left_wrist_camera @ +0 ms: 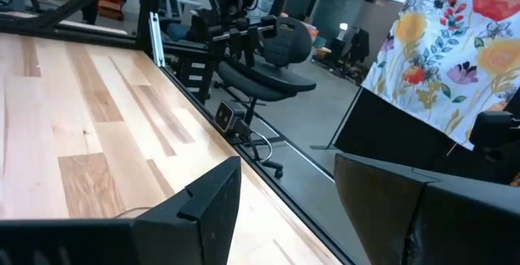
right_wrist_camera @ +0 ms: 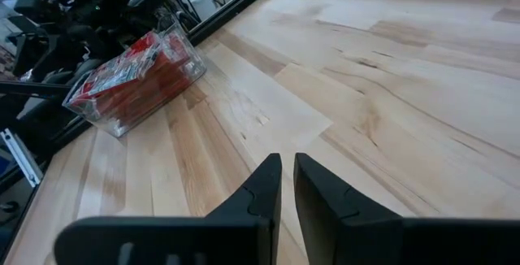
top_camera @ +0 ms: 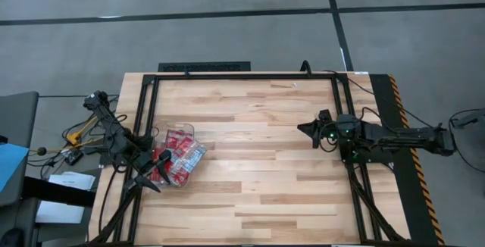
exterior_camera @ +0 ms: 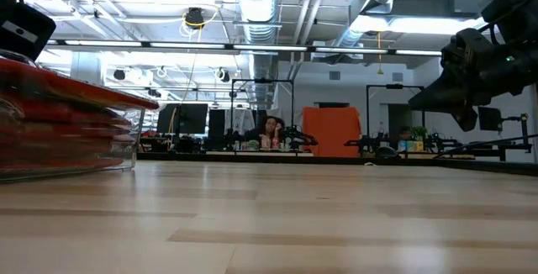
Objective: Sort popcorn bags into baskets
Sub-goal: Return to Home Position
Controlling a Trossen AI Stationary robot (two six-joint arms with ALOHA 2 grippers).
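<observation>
Popcorn bags (top_camera: 180,156) are lying piled inside the clear tub (right_wrist_camera: 118,120), which is sitting near the left edge of the table (top_camera: 258,194); their count is hard to tell. No packet is showing loose on the wood, so sorting is looking finished. Left gripper (top_camera: 154,176) is hovering just beside the tub, jaws wide apart; right gripper (right_wrist_camera: 288,185) is waiting well apart at the right, jaws almost touching.

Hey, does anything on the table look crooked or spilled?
Nothing spilled. The clear tub sits skewed to the table edges near the left claw, its popcorn bags stacked unevenly, top one tilted. Right claw waits over the right side.
</observation>
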